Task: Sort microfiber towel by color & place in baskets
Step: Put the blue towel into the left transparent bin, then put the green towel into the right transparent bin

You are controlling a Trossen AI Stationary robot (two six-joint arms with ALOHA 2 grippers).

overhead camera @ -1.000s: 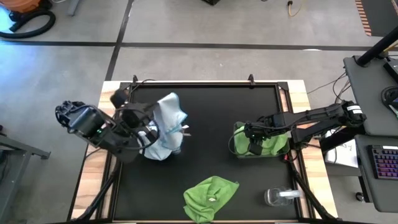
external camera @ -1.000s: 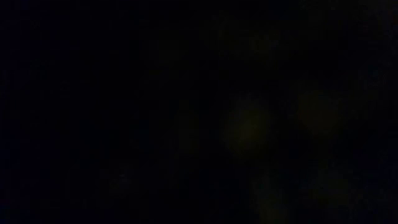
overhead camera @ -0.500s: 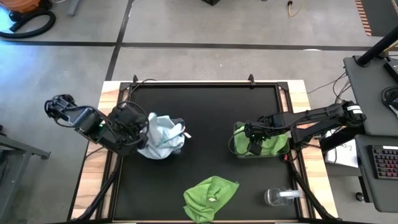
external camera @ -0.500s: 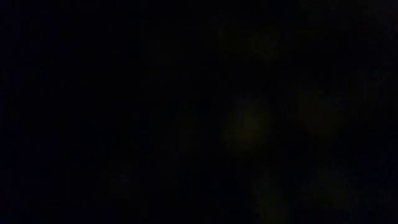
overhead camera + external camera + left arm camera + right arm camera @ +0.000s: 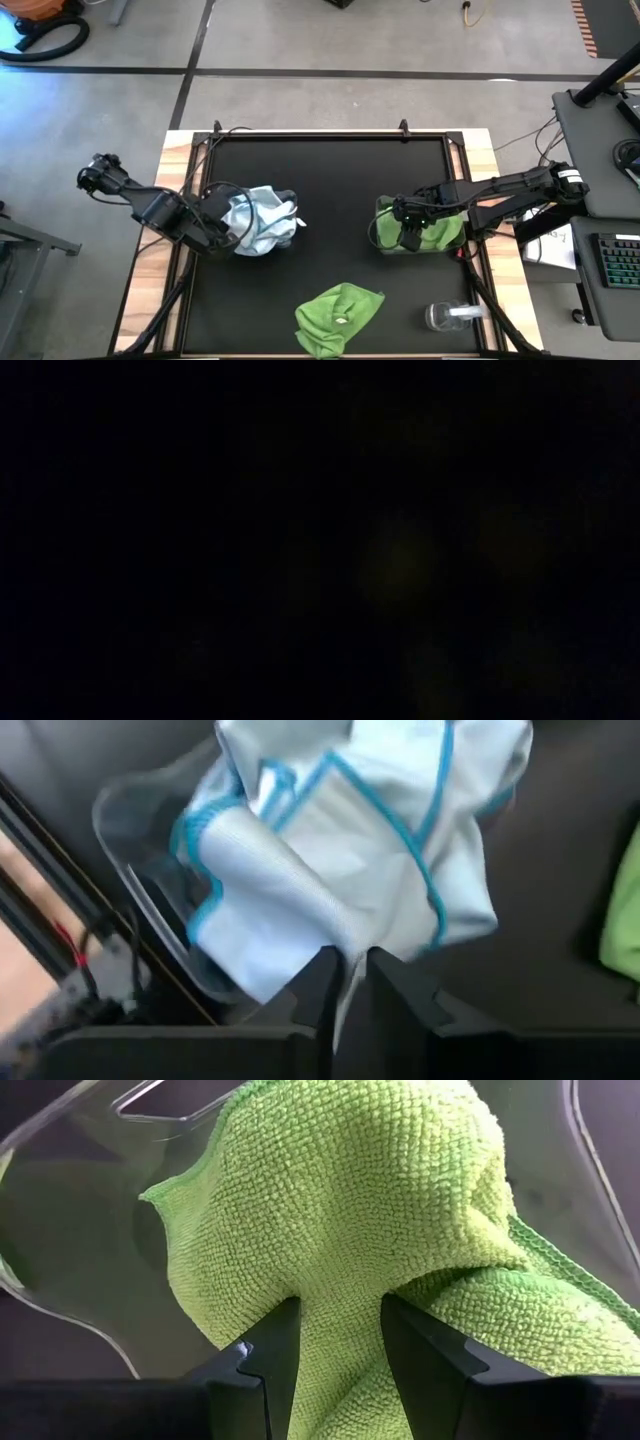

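We see the left gripper (image 5: 348, 982) pinching a pale blue towel (image 5: 258, 222) over its basket (image 5: 130, 830); the right gripper (image 5: 338, 1342) is part open over a green towel (image 5: 370, 1210) inside the other basket (image 5: 60, 1210). Another green towel (image 5: 338, 316) lies loose.

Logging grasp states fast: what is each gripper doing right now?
Left gripper: shut on the pale blue towel, over its basket.
Right gripper: part open over the green towel, in its basket.

The left gripper (image 5: 228, 222) now sits lower and nearer the table's left edge — its pale blue microfiber towel (image 5: 262, 218), lifted tall before, lies slumped over the clear plastic basket (image 5: 125, 810).
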